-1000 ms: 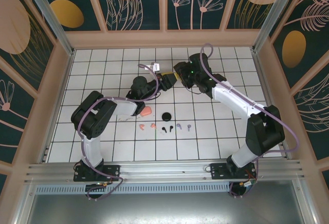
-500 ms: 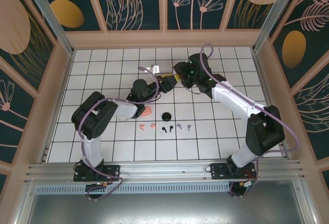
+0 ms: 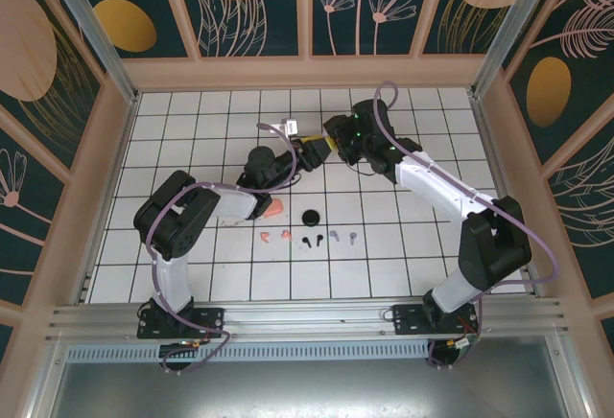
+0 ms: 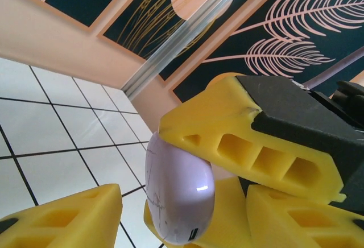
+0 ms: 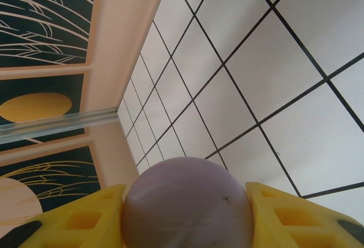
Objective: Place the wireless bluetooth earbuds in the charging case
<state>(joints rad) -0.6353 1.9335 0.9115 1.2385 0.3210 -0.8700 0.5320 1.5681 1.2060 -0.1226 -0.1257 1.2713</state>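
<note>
Top external: right arm (image 3: pixel 436 186) is stretched to mid-table, right gripper (image 3: pixel 332 134) clamped on glossy lavender rounded plastic case (image 5: pixel 187 202); left gripper (image 3: pixel 294 161) is parted.

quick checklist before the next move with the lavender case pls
1. right gripper clamped on the lavender case: ok, both fingers press its sides
2. left gripper closed on the case: not ok, a gap shows beside one finger
3. case opened for loading: not ok, it looks shut in the left wrist view
4. lavender earbuds free to pick: ok, both lie in the row on the table
5. which way the case's hinge faces: cannot tell
</note>
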